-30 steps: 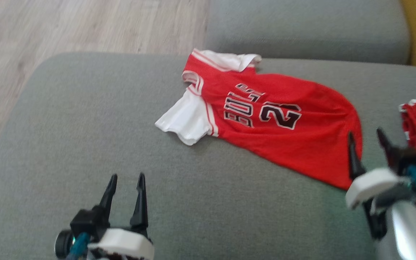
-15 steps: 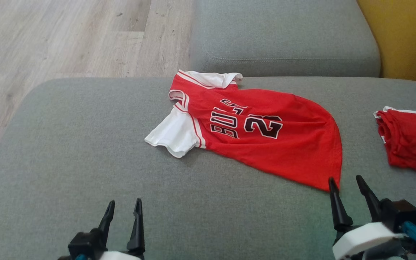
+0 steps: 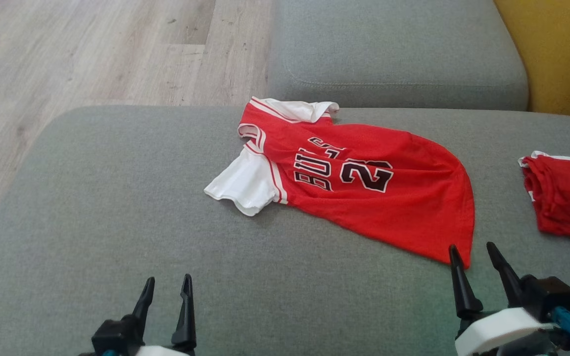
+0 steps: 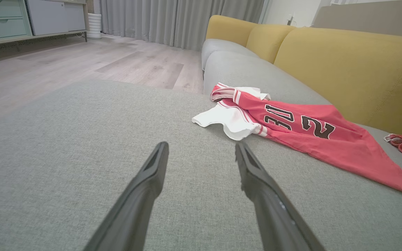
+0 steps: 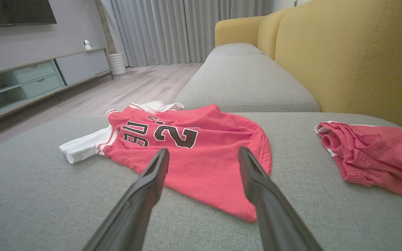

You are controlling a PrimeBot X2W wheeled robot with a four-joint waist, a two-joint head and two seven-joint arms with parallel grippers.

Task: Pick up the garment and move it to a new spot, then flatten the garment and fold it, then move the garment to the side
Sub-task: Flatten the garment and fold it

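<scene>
A red jersey [image 3: 379, 207] with white sleeves lies rumpled on a grey sofa seat [image 3: 107, 207], its hem just ahead of the right fingers [image 3: 460, 289], which are spread and empty. The left fingers [image 3: 186, 316], also spread and holding nothing, hover well short of its white sleeve. Crumpled red shorts [image 3: 564, 207] lie ahead and to the right of the right fingers, apart from the jersey
</scene>
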